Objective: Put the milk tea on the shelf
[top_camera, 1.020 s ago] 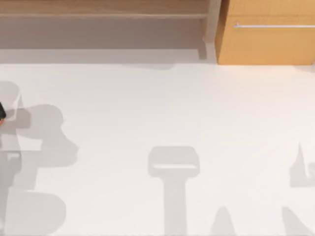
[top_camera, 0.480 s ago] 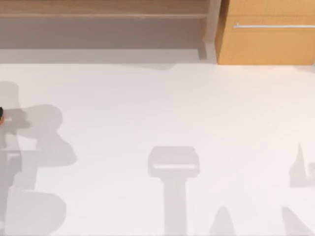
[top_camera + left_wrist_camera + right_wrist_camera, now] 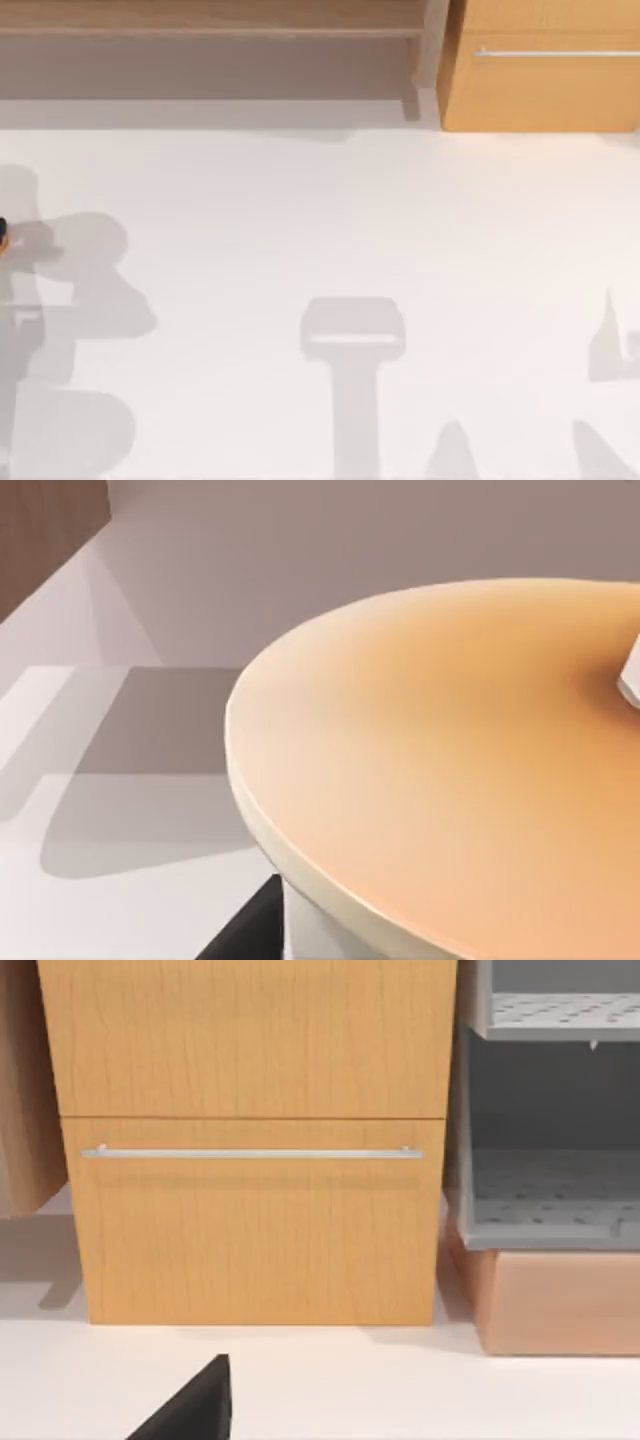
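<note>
No text, label, brand, number or sign can be read anywhere. The orange-tan cabinet (image 3: 250, 1140) front is plain wood grain with a bare silver bar handle (image 3: 250, 1152), the milk tea (image 3: 450, 780) top is unmarked, and the shelf (image 3: 210, 20) and white table (image 3: 320, 250) carry no lettering.

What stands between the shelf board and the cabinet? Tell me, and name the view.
The shelf's pale post stands between the board and the cabinet, as the top view shows.
</note>
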{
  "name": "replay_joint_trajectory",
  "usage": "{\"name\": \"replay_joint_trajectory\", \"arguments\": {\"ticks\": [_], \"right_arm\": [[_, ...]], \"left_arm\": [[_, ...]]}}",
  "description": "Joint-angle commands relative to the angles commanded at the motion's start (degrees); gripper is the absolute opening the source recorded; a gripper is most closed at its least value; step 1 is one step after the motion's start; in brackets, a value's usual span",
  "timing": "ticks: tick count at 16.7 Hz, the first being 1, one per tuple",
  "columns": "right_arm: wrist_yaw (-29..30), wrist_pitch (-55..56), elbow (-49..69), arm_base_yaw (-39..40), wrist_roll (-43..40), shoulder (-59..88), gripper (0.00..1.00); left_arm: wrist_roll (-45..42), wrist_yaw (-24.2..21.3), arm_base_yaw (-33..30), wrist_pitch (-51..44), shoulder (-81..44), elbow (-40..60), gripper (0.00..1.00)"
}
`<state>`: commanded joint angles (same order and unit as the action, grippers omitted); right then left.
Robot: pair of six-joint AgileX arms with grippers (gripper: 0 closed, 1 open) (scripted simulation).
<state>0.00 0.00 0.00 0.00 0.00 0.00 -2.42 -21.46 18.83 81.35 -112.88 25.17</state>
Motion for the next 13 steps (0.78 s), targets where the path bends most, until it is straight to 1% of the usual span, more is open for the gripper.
{"name": "replay_joint_trajectory", "arguments": {"ticks": [6, 10, 13], "right_arm": [[0.0, 0.0, 0.0, 0.0, 0.0, 0.0, 1.0], [0.0, 0.0, 0.0, 0.0, 0.0, 0.0, 1.0], [0.0, 0.0, 0.0, 0.0, 0.0, 0.0, 1.0]], "left_arm": [[-0.1, 0.0, 0.1, -0.2, 0.2, 0.0, 0.0], [-0.1, 0.0, 0.1, -3.1, 2.9, -0.1, 0.0], [-0.1, 0.0, 0.1, -3.4, 3.3, 0.0, 0.0]]}}
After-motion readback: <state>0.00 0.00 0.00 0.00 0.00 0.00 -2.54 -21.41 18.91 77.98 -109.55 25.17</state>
